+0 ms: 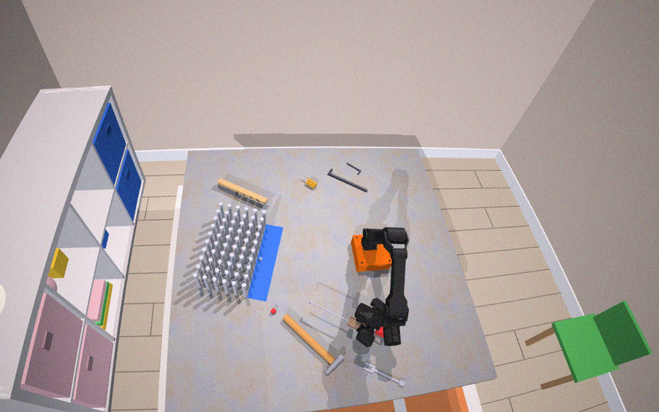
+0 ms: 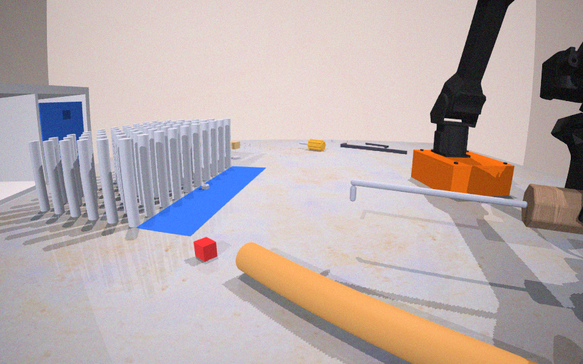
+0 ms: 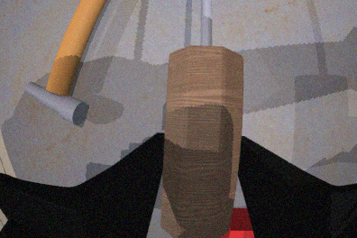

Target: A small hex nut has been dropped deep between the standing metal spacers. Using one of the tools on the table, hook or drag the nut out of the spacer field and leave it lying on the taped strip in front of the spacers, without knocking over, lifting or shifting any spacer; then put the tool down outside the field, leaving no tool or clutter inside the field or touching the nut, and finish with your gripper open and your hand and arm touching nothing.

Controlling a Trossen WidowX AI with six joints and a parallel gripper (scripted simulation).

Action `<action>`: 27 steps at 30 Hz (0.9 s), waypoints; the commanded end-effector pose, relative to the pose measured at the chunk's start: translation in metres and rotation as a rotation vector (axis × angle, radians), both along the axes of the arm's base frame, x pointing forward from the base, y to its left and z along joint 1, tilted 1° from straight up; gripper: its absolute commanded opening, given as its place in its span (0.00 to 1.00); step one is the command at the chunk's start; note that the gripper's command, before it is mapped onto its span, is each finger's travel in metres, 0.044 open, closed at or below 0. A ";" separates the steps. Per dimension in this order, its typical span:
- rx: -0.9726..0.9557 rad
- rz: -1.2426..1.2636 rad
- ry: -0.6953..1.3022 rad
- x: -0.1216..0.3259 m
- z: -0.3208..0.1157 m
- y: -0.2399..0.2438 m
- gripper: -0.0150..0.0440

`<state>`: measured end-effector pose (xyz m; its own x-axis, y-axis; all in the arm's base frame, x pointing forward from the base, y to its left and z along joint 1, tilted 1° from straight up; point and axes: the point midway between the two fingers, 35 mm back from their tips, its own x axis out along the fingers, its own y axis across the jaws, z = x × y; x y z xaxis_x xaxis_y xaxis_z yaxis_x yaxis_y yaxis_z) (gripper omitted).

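Note:
The hex nut (image 1: 260,258) (image 2: 204,186) lies on the blue taped strip (image 1: 270,271) (image 2: 203,207), near the edge beside the spacers. The metal spacers (image 2: 130,181) stand upright in a dense field left of the strip. My gripper (image 1: 362,324) (image 3: 200,142) is shut on the wooden handle (image 1: 354,322) (image 2: 556,206) (image 3: 203,105) of the hook tool. It holds the tool raised over the table, right of the field. The thin metal rod (image 2: 438,193) (image 3: 206,5) points toward the field, and its short bent tip (image 2: 352,192) hangs down, well apart from spacers and nut.
A hammer (image 1: 308,338) (image 2: 329,293) (image 3: 86,32) and a small red cube (image 1: 273,311) (image 2: 205,249) lie in front. A red block (image 1: 380,332) (image 3: 242,224) is below the gripper. A grey tool (image 1: 385,375) lies near the front edge. A brush (image 1: 242,191) and black L-shaped keys (image 1: 347,180) lie behind.

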<state>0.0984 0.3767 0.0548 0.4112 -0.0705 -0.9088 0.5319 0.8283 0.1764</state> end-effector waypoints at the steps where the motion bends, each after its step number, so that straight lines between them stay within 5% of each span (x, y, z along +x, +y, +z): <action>1: -0.004 -0.002 -0.007 0.001 -0.004 -0.002 0.25; 27: -0.004 -0.002 -0.007 0.001 -0.027 -0.004 0.25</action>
